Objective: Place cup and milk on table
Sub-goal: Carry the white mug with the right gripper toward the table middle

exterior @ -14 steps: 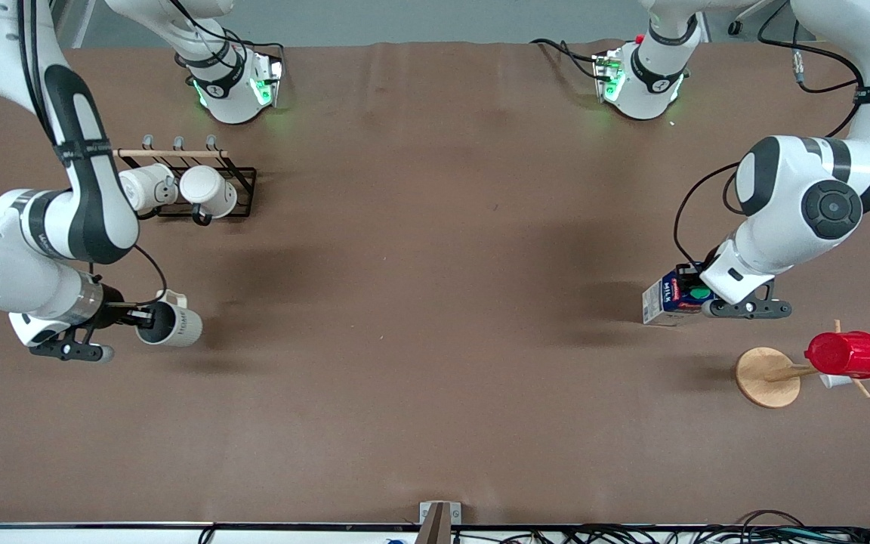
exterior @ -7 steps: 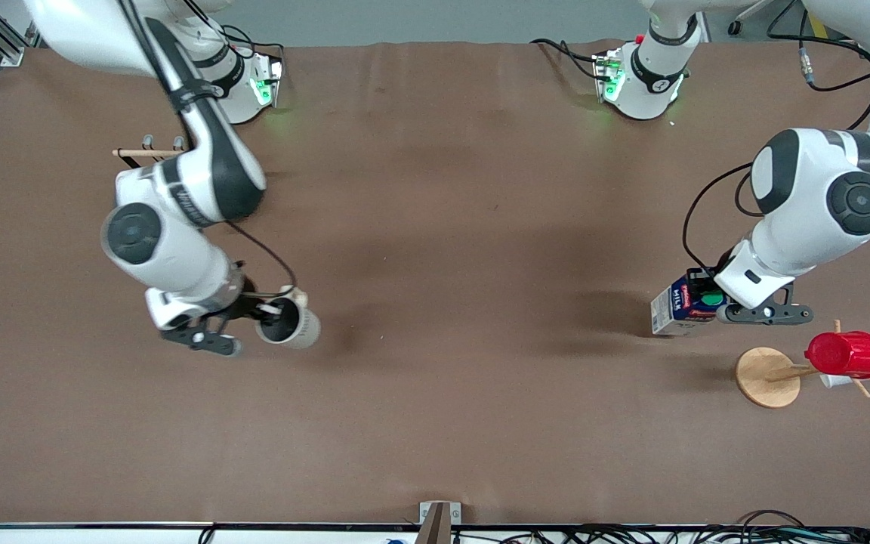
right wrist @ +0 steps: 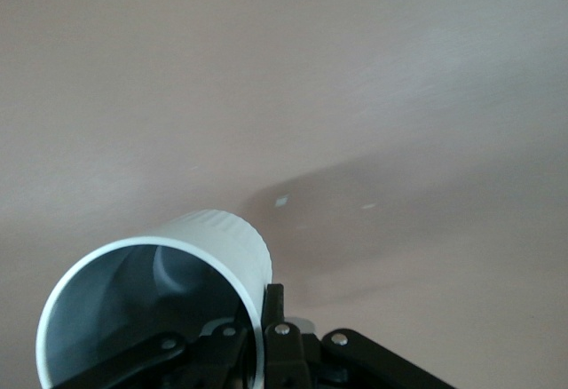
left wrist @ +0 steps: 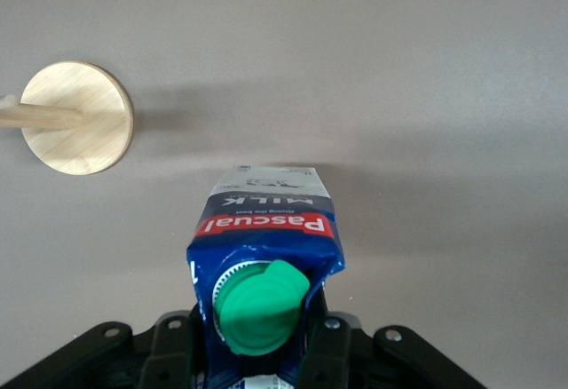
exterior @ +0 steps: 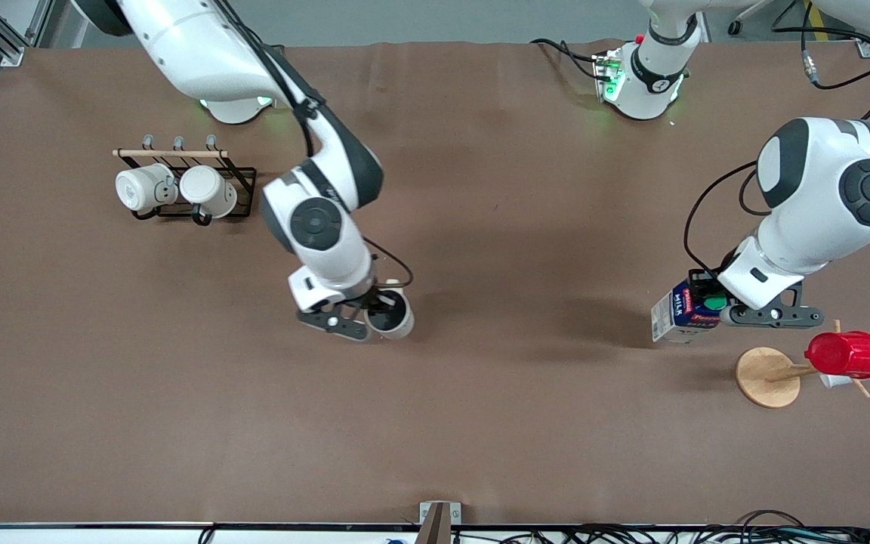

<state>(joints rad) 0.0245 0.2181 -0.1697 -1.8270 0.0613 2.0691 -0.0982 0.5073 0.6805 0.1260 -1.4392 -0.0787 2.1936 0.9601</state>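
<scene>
Like front, L wrist shows milk [left wrist: 266, 256] cap [left wrist: 260, 307].

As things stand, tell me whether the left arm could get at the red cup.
Probably yes. The left end effector is up beside the red cup on its wooden stand, nothing between them, but it is shut on the milk, so it must set that down first.

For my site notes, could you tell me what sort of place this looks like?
Probably a robotics lab bench staged as a kitchen: two arms work over a brown-covered table, cables run along its near edge, and household props stand about. The right hand holds the cup; the left hand holds the milk.
</scene>
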